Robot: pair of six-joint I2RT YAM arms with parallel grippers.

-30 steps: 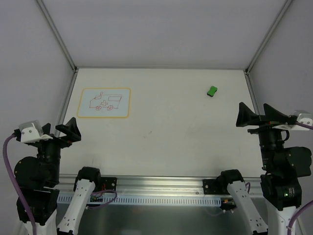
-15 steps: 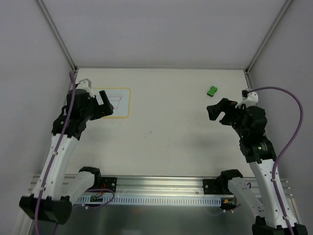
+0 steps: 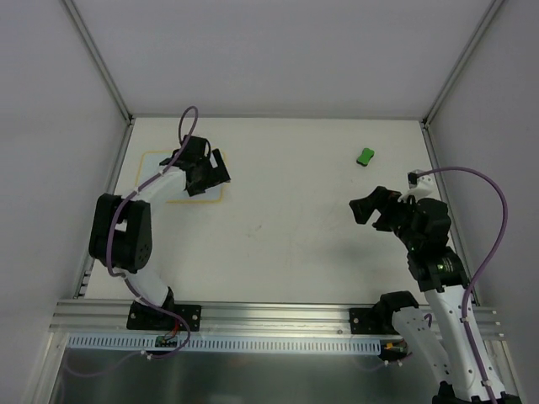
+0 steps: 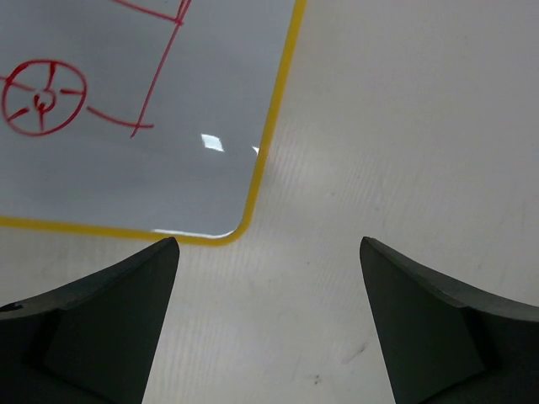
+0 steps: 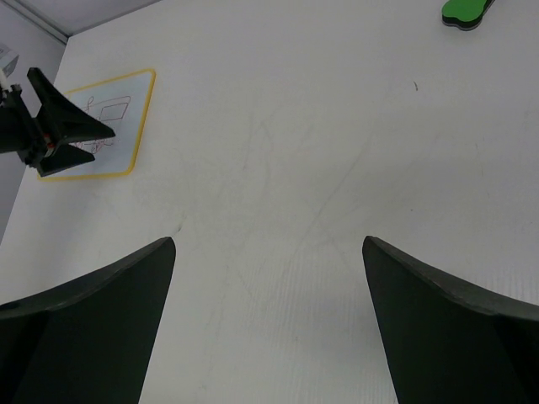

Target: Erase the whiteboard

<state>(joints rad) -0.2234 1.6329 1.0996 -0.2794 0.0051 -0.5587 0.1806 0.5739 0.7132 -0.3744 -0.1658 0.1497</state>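
Note:
The whiteboard point(image 3: 205, 198) lies flat at the far left of the table, mostly hidden under my left arm in the top view. In the left wrist view its near right corner point(image 4: 160, 168) shows a yellow border and a red line drawing with a wheel. It also shows in the right wrist view point(image 5: 126, 105). My left gripper point(image 3: 214, 174) hovers over the board's right part, open and empty point(image 4: 268, 244). My right gripper point(image 3: 371, 214) is open and empty over the right side of the table point(image 5: 268, 242), far from the board.
A small green block point(image 3: 365, 156) lies at the far right of the table, also at the top edge of the right wrist view point(image 5: 467, 10). White enclosure walls stand on three sides. A metal rail point(image 3: 269, 316) runs along the near edge.
My left arm has swung out from its folded pose to over the whiteboard, then further right across it. My right arm has unfolded toward the table's right middle and moved slightly nearer.

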